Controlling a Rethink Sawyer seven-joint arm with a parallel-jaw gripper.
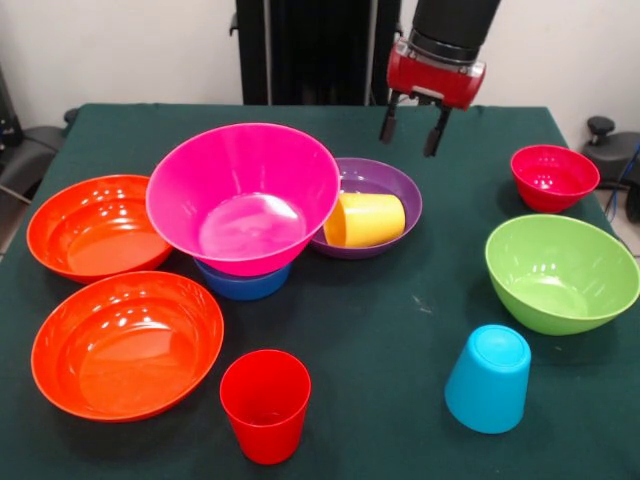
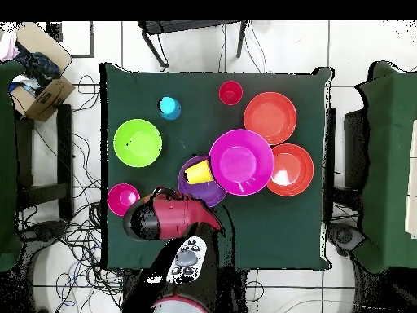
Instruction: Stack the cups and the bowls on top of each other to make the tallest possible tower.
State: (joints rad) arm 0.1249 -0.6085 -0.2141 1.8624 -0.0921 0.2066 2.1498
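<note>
- Your tool (image 1: 412,128) hangs above the worktop (image 1: 400,330) with its two dark fingers (image 1: 388,122) apart and nothing between them; in the front view it sits at about 1 o'clock from the picture's middle.
- Just below it, at its 7 o'clock, you have the wide purple bowl (image 1: 385,182), glossy and shallow, with the yellow cup (image 1: 366,219) lying on its side inside, mouth turned toward the magenta bowl.
- The large magenta bowl (image 1: 243,195) stands tilted on the small blue bowl (image 1: 243,283), of which only the lower rim shows; its edge touches or overlaps the purple bowl.
- At 9 o'clock from that pair you see two large orange bowls, one farther back (image 1: 92,225) and one nearer (image 1: 125,343), upright and side by side.
- The red cup (image 1: 265,404) stands upright, mouth up, at 6 o'clock of the magenta bowl.
- To the tool's 4 o'clock the small crimson bowl (image 1: 553,176) sits upright; the lime green bowl (image 1: 560,272) is just in front of it.
- The light blue cup (image 1: 488,377) stands mouth down, near the green bowl's 7 o'clock.
</note>
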